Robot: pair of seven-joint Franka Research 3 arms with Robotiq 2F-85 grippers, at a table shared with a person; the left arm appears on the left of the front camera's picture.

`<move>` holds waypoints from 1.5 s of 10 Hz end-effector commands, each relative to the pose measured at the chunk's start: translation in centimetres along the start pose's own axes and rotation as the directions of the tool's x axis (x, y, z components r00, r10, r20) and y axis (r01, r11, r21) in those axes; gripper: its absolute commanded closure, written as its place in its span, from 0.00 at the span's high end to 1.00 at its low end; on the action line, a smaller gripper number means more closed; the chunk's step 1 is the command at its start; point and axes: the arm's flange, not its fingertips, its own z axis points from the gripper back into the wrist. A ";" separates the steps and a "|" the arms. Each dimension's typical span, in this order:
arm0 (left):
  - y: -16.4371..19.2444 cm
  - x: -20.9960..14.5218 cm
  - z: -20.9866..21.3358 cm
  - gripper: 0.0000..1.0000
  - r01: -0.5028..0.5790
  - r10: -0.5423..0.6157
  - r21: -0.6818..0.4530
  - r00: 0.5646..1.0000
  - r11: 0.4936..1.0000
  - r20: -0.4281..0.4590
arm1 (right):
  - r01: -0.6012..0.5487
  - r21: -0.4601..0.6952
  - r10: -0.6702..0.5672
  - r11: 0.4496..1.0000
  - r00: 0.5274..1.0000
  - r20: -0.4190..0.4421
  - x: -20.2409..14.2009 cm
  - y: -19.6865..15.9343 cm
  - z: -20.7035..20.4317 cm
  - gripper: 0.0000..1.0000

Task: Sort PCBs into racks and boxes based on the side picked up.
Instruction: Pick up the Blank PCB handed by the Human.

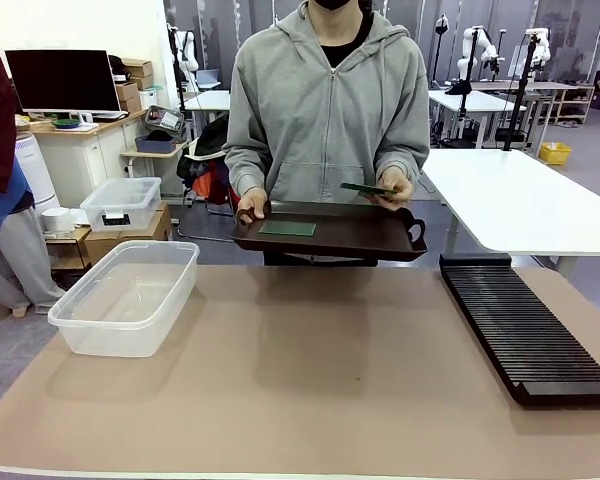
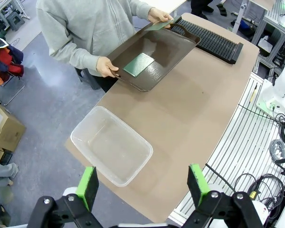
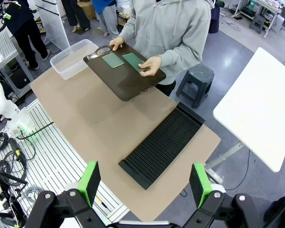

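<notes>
A dark brown handled tray (image 1: 380, 238) is held by a person at the far edge of the worktop (image 1: 310, 380). Whether the tray rests on that edge cannot be told. One handle of the tray is gripped by one hand (image 1: 251, 205).

One PCB (image 1: 287, 228) is seen lying flat on the tray floor, towards that gripped end. The second PCB (image 1: 363, 187) is pinched in the person's other hand (image 1: 396, 187) and is held just above the opposite end of the tray, lifted off its floor.

The black slotted rack (image 1: 525, 330) is laid on the worktop to the robot's right of the tray, nearer the robot and apart from it. The clear tub (image 1: 125, 295) is set to the robot's left of the tray, also apart from it, with no PCB in it.

The left jaws are seen from above with their green pads (image 2: 88, 185) wide apart and nothing between them, well away from the tray. The right jaws are likewise spread, pads (image 3: 91, 183) apart, nothing gripped, high up short of the rack and well away from the tray.
</notes>
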 end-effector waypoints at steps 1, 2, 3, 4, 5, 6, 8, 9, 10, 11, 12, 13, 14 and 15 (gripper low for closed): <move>0.0 0.0 0.1 1.00 -0.005 0.005 0.000 1.000 1.000 0.004 | -0.001 0.000 0.001 1.000 1.000 0.002 0.0 0.1 0.1 1.00; 0.0 0.0 0.1 1.00 -0.005 0.005 0.000 1.000 1.000 0.004 | -0.001 0.000 0.001 1.000 1.000 0.002 0.0 0.1 0.1 1.00; 0.0 0.0 0.1 1.00 -0.005 0.005 0.000 1.000 1.000 0.004 | -0.001 0.000 0.001 1.000 1.000 0.002 0.0 0.1 0.1 1.00; 0.0 0.0 0.1 1.00 -0.005 0.005 0.000 1.000 1.000 0.004 | -0.001 0.000 0.001 1.000 1.000 0.002 0.0 0.1 0.1 1.00; 0.0 0.0 0.1 1.00 -0.005 0.005 0.000 1.000 1.000 0.004 | -0.001 0.000 0.001 1.000 1.000 0.002 0.0 0.1 0.1 1.00; 0.0 0.0 0.1 1.00 -0.005 0.005 0.000 1.000 1.000 0.004 | -0.001 0.000 0.001 1.000 1.000 0.002 0.0 0.1 0.1 1.00; 0.0 0.0 0.1 1.00 -0.005 0.005 0.000 1.000 1.000 0.004 | -0.001 0.000 0.001 1.000 1.000 0.002 0.0 0.1 0.1 1.00; 0.0 0.0 0.1 1.00 -0.005 0.005 0.000 1.000 1.000 0.004 | -0.001 0.000 0.001 1.000 1.000 0.002 0.0 0.1 0.1 1.00; 0.0 0.0 0.1 1.00 -0.005 0.005 0.000 1.000 1.000 0.004 | -0.001 0.000 0.001 1.000 1.000 0.002 0.0 0.1 0.1 1.00; 0.0 0.0 0.1 1.00 -0.005 0.005 0.000 1.000 1.000 0.004 | -0.001 0.000 0.001 1.000 1.000 0.002 0.0 0.1 0.1 1.00; 0.0 0.0 0.1 1.00 -0.005 0.005 0.000 1.000 1.000 0.004 | -0.001 0.000 0.001 1.000 1.000 0.002 0.0 0.1 0.1 1.00; 0.0 0.0 0.1 1.00 -0.005 0.005 0.000 1.000 1.000 0.004 | -0.001 0.000 0.001 1.000 1.000 0.002 0.0 0.1 0.1 1.00; 0.0 0.0 0.1 1.00 -0.005 0.005 0.000 1.000 1.000 0.004 | -0.001 0.000 0.001 1.000 1.000 0.002 0.0 0.1 0.1 1.00; 0.0 0.0 0.1 1.00 -0.005 0.005 0.000 1.000 1.000 0.004 | -0.001 0.000 0.001 1.000 1.000 0.002 0.0 0.1 0.1 1.00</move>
